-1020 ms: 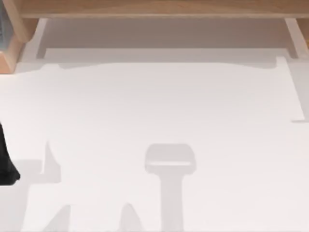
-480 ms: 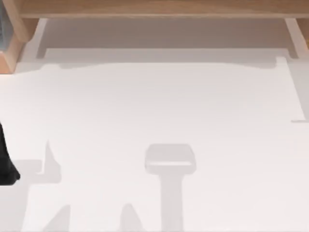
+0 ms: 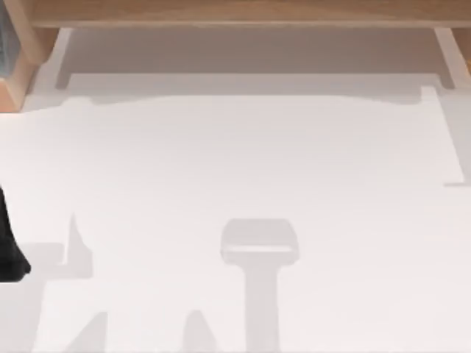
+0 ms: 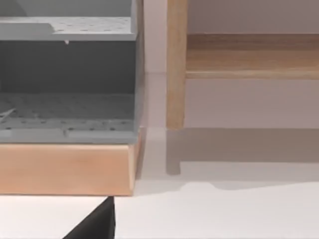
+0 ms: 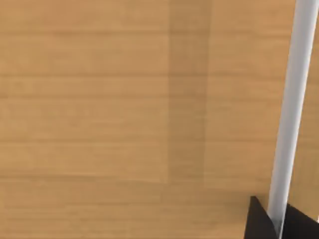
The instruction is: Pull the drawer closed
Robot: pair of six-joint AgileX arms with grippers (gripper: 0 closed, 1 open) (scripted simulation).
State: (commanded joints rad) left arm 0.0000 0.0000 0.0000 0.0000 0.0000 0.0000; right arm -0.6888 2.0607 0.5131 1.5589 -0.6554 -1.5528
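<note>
Straddling silver drawer handle [image 5: 290,109], right gripper [image 5: 277,222] fingers either side against wood drawer front [image 5: 124,109]; grip unclear. Left arm [image 3: 10,254] parked, worktop [image 3: 243,162] left edge.

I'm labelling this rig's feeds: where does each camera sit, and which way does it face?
Top view: above, looking down on the white table; left arm at its left edge.
Left wrist view: low, facing the grey drawer unit and wooden frame; a dark claw tip.
Right wrist view: close against a wooden drawer front; right claw at the white handle bar.
Top and left wrist views share table and frame.
</note>
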